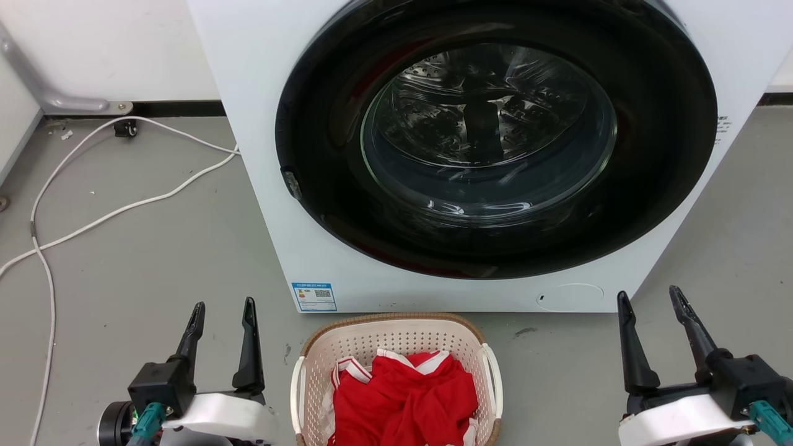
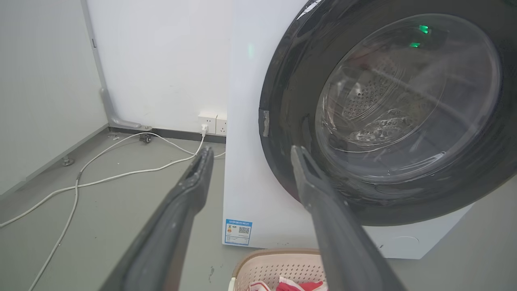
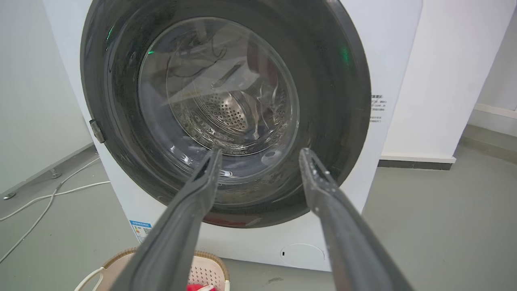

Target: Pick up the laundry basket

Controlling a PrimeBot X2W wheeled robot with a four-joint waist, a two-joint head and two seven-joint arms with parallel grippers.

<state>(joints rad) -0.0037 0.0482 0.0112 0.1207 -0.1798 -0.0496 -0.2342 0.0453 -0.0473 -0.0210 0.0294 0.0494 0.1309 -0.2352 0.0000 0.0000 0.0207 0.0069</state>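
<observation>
The laundry basket (image 1: 347, 347) is cream-white and perforated with a brown woven rim and white side handles. It stands on the floor at the bottom centre of the head view, just in front of the washing machine, and holds a red and white garment (image 1: 403, 396). My left gripper (image 1: 223, 306) is open, left of the basket and apart from it. On the other side, well clear of the basket, my right gripper (image 1: 647, 294) is open too. The left wrist view catches the basket rim (image 2: 274, 254) low between the left gripper (image 2: 250, 151) fingers. The right gripper (image 3: 260, 152) sees the basket (image 3: 202, 270) at bottom left.
A white front-loading washing machine (image 1: 272, 124) with a shut dark round door (image 1: 495, 136) stands right behind the basket. White cables (image 1: 111, 214) trail over the grey floor at left, running to wall sockets (image 2: 212, 123). Bare floor lies on both sides of the machine.
</observation>
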